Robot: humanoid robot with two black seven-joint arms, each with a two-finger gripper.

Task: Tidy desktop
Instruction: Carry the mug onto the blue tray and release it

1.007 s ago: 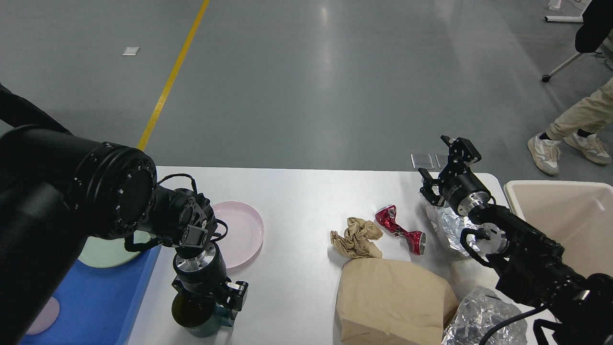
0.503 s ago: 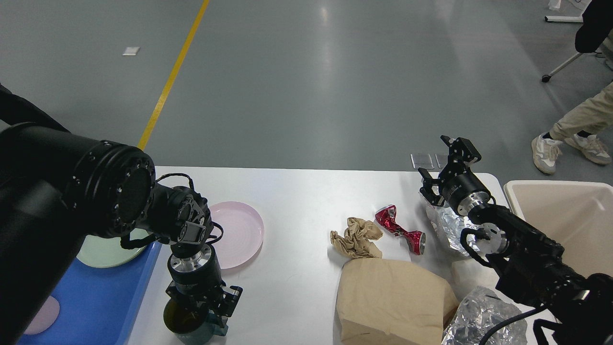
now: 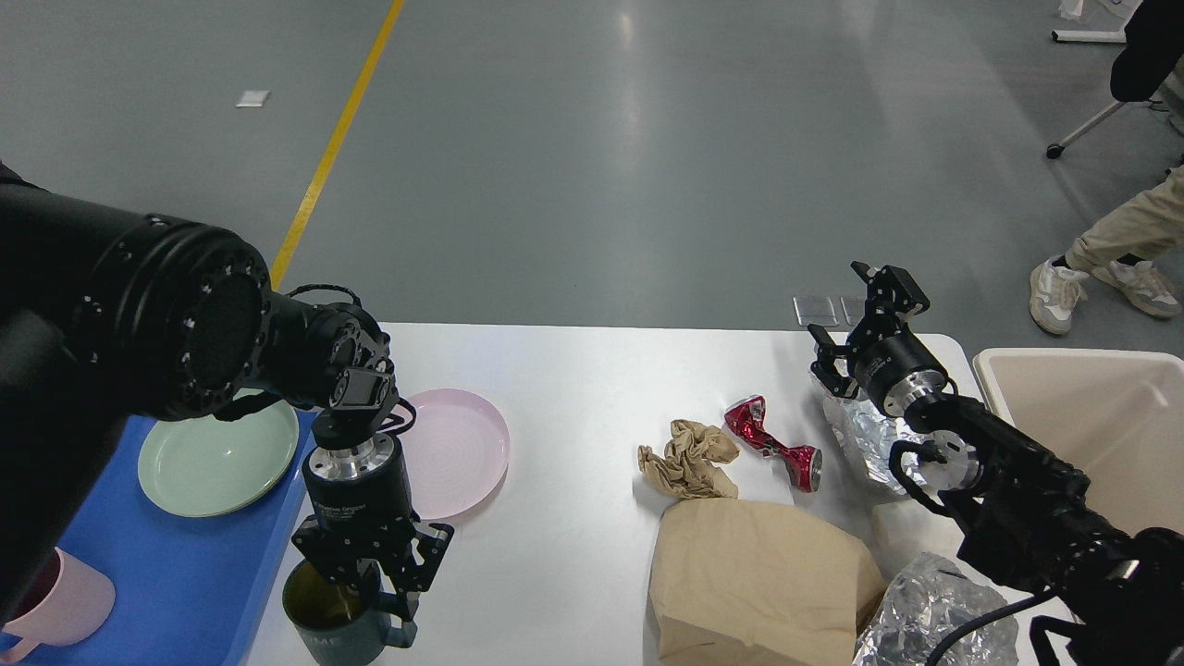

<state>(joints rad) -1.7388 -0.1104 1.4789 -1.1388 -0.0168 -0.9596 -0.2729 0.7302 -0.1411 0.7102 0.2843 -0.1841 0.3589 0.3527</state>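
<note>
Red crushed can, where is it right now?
In the head view, the red can lies on the desktop right of centre, between the crumpled brown paper and the foil.

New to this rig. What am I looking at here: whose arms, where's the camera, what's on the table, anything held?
One picture, taken from the robot's own head, looking down at a white desktop. The two black arms are its own. The left gripper is at the rim of a dark mug beside a blue tray; it is holding the mug. The right gripper hovers open, holding nothing. On the desktop: a pink plate, crumpled paper, a crushed red can, a brown bag, foil. A beige bin stands at right.
</note>
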